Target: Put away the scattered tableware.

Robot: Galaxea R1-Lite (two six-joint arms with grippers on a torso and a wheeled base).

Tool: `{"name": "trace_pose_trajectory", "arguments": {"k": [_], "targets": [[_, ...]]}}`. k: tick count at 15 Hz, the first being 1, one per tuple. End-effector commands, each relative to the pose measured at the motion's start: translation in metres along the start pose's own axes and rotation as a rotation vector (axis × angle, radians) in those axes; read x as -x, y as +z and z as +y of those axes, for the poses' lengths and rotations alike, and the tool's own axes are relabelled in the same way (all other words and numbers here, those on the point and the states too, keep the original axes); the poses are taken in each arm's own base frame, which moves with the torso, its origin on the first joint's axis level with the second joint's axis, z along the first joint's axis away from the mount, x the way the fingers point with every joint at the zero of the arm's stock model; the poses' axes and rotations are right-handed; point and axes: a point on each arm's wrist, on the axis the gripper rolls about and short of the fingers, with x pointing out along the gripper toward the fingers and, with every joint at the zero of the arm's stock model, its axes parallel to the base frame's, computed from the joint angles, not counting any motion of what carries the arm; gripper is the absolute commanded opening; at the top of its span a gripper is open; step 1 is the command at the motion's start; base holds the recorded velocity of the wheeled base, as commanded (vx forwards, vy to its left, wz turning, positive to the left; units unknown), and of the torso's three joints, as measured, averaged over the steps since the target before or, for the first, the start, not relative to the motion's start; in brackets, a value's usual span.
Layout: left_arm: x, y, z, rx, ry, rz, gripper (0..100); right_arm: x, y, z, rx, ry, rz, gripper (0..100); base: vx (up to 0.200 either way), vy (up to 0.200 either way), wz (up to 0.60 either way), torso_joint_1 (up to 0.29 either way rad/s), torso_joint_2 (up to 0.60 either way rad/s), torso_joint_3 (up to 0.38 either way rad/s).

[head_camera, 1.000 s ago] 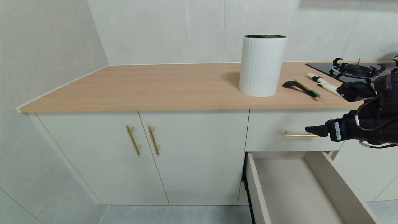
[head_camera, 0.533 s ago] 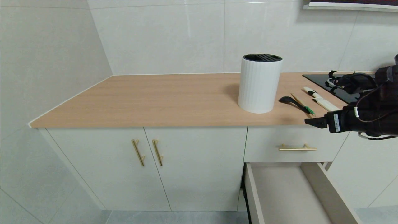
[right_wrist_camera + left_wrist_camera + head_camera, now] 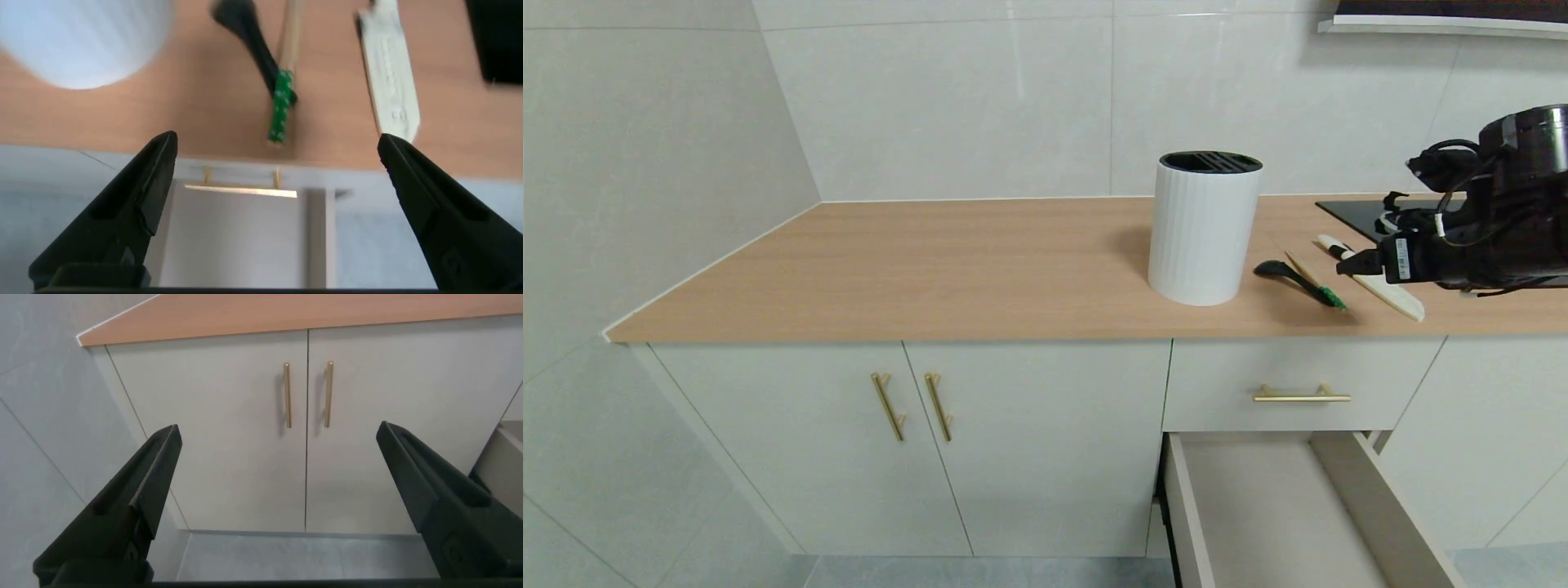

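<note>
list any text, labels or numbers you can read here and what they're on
White sticker on the right arm: it carries print, but too small to read.
White holder, black spoon, white knife: no lettering visible.
Nothing else here bears readable text.

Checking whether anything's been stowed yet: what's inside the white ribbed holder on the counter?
The white ribbed holder has a black slotted insert at its top, nothing sticking out. Whatever lies below the slots is hidden by the insert and the walls.
</note>
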Motion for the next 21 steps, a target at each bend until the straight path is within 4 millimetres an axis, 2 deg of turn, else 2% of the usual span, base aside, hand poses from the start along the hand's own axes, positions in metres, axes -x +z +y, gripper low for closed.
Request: {"name": "trace_pose_trajectory", "arguments": {"k": [1, 4, 5, 6, 16, 17, 21], "targets": [[0.0, 0.0, 0.0, 0.0, 0.001, -0.001, 100, -0.032, -0.002, -0.003, -0.027, -0.014, 0.06, 100, 0.0, 0.0, 0.0, 0.0, 0.0, 0.0], [0.0, 0.0, 0.0, 0.0, 0.001, -0.001, 100, -0.06, -0.01, -0.001, -0.024, -0.017, 0.106, 100, 0.0, 0.0, 0.0, 0.0, 0.0, 0.0], [0.0, 0.0, 0.0, 0.0, 0.001, -0.001, 100, -0.06, -0.01, -0.001, -0.024, -0.017, 0.106, 100, 0.0, 0.0, 0.0, 0.0, 0.0, 0.0], [0.0, 0.0, 0.0, 0.0, 0.001, -0.001, 100, -0.076, -0.014, -0.001, -0.023, -0.042, 0.127, 100, 0.0, 0.0, 0.0, 0.0, 0.0, 0.0], [0.0, 0.0, 0.0, 0.0, 0.001, -0.001, 100, -0.092, -0.021, 0.005, -0.022, -0.037, 0.152, 100, 0.0, 0.0, 0.0, 0.0, 0.0, 0.0], [0.0, 0.0, 0.0, 0.0, 0.0, 0.001, 100, -0.094, -0.021, 0.005, -0.022, -0.037, 0.153, 0, 0.0, 0.0, 0.0, 0.0, 0.0, 0.0], [0.0, 0.0, 0.0, 0.0, 0.001, -0.001, 100, -0.1, -0.023, 0.006, -0.032, -0.036, 0.161, 0, 0.0, 0.0, 0.0, 0.0, 0.0, 0.0]]}}
